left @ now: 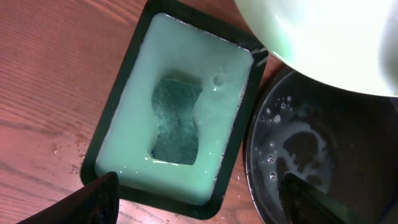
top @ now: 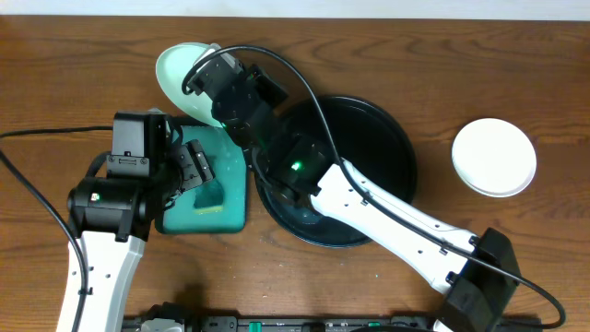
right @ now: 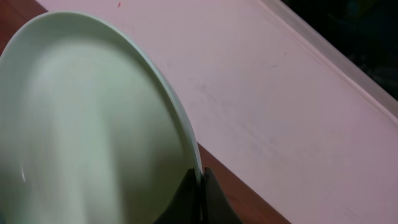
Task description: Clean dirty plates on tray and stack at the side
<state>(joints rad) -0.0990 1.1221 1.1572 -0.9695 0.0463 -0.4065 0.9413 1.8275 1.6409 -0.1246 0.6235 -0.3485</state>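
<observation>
Table (top: 92, 55): brown wood, everything rests on it or hangs over it.
Black tray (top: 387, 138): big and round with a raised rim, at the middle of the table. No plate shows in the part the right arm leaves uncovered. The left wrist view shows milky suds on its floor.
Right arm: reaches from the near right corner across the black tray to the far left.
Left arm: stands at the near left, its wrist over the teal tray.
Teal tray (top: 230, 203): rectangular with a dark rim, just left of the black tray and filled with cloudy pale green water.
Held plate (top: 180, 74): pale mint and tilted, off the table just beyond the teal tray, left of the black tray.
White plate (top: 493, 157): flat on the table to the right, well apart from the black tray. I cannot tell whether more than one is stacked there.
Sponge (left: 177, 121): dark green, lying in the water in the middle of the teal tray.
Right gripper (right: 200, 190): jaws pinched on the rim of the held plate.
Left gripper (left: 200, 186): jaws spread wide with nothing in them, above the middle of the teal tray.
</observation>
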